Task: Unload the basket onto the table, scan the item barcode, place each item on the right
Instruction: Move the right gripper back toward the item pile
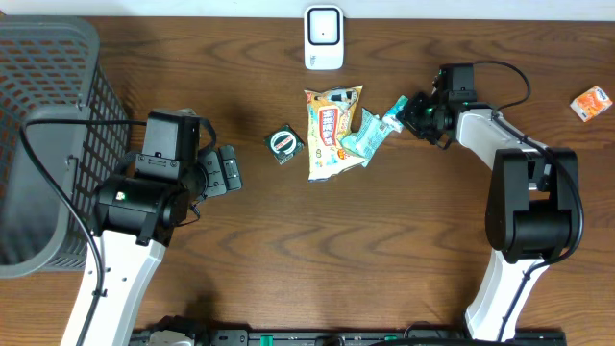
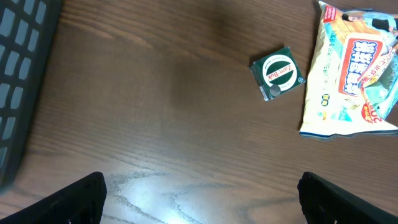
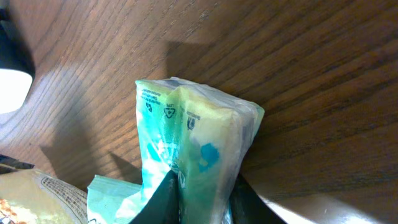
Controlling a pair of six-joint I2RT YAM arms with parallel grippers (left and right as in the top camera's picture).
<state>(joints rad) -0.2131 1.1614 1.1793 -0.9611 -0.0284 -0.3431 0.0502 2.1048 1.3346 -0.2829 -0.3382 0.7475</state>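
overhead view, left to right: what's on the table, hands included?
basket → left hand → green tin → yellow snack bag → two teal packets → right hand → orange packet

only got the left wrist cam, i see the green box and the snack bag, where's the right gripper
Observer: The right gripper is at the right end of a second teal packet, which lies just right of the one beside the snack bag.
Operator: does it have hold of it
Observer: Yes, the right wrist view shows its fingers pinching the packet's folded end.
Operator: and the scanner
Observer: A white device, likely the scanner, stands beyond the snack bag at the table's far edge.
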